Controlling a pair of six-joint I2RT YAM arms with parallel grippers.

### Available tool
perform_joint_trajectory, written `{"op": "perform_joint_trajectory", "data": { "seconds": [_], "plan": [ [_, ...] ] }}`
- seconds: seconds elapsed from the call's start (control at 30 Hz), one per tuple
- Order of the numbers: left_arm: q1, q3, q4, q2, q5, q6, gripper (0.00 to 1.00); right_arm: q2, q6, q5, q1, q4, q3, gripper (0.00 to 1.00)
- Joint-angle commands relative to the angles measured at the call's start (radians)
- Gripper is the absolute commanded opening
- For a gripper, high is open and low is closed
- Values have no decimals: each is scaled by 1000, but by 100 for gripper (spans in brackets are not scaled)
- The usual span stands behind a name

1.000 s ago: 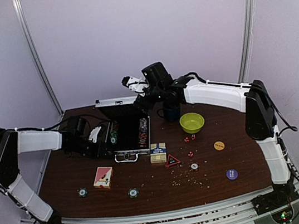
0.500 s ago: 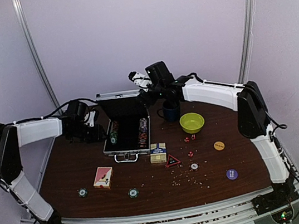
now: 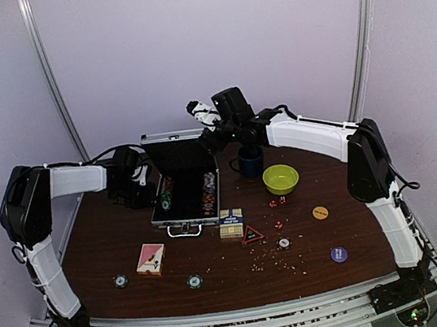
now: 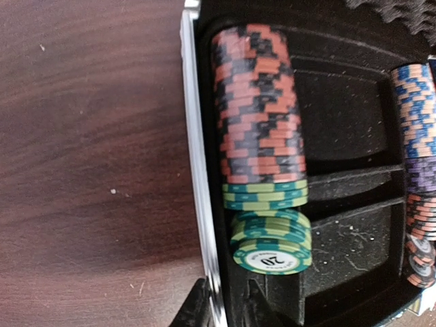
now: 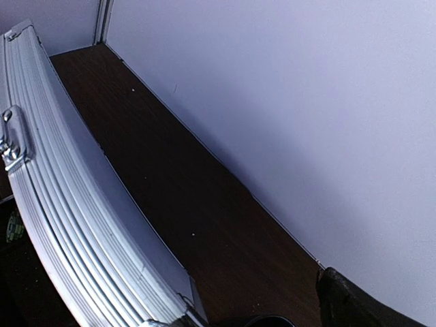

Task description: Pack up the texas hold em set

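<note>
We judge the step in hand to be steadying the briefcase (image 4: 197, 170), which lies open left of centre on the table (image 3: 91, 248), chip rows (image 4: 262, 116) inside. Our left tool (image 4: 228, 310) straddles its left wall with a narrow gap; whether it pinches, we cannot tell. Our right tool (image 3: 205, 116) hangs spread wide, gripping nothing, above the upright lid (image 5: 75, 225). Any hold should be gentle, lest the rows tip. The back wall (image 5: 272, 102) and mug (image 3: 249, 164) crowd the lid; freer room lies nearer us, among loose chips (image 3: 194, 281) and card boxes (image 3: 230, 222).

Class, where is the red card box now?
Top view: the red card box lies left of centre, between the open briefcase and a loose green chip.
</note>
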Motion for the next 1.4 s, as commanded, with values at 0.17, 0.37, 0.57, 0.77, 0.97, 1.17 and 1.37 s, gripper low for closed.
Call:
{"op": "perform_joint_trajectory", "data": {
  "seconds": [0.17, 0.37, 0.57, 0.77, 0.97, 1.17, 1.37],
  "plan": [
    [5, 18, 1, 38, -11, -3, 7, 12, 21, -6, -2, -2, 29, 95],
    [4, -8, -2, 18, 3, -10, 0, 7, 21, -22, -2, -7, 28, 95],
    [-3, -107, 0, -81, 18, -34, 0, -6, 20, -40, -2, -18, 28, 94],
    [-27, -203, 0, -183, 33, -58, 0, -21, 21, -45, -2, -21, 25, 94],
    [-61, -278, 2, -249, 37, -90, 0, -42, 23, -62, -2, -23, 12, 94],
    [-95, -317, 26, -290, 105, -139, 0, -49, 16, -54, -2, -25, -4, 94],
    [-96, -317, 18, -338, 88, -147, 16, -58, 4, -47, -2, -24, -23, 94]
  ]
}}
